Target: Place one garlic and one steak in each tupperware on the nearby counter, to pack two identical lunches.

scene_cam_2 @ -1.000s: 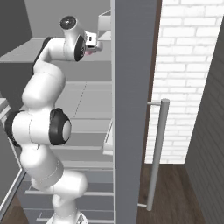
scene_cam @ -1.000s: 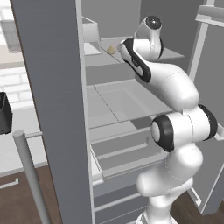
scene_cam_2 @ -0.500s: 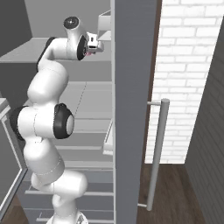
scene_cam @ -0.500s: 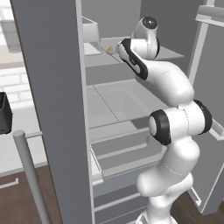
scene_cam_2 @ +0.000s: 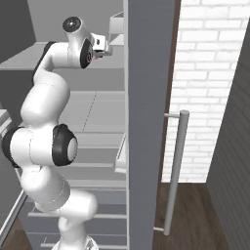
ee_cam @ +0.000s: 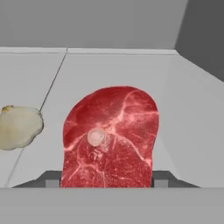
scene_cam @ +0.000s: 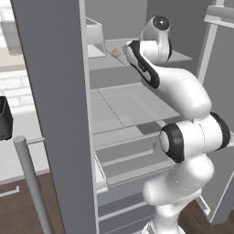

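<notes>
Fridge shelf (ee_cam: 188, 113) is reached into; the gripper (ee_cam: 106, 183), wide a second ago, has been narrowed onto the steak (ee_cam: 110, 135), garlic (ee_cam: 18, 126) at nine o'clock. Lifting seems near.

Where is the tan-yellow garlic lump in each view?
Left base view: the tan-yellow garlic lump lies on the grey top shelf, just left of the white arm.
Right base view: cannot tell; the arm covers that spot.
Hand view: left edge, beside the red steak.
Shared landmark: the top shelf.
</notes>
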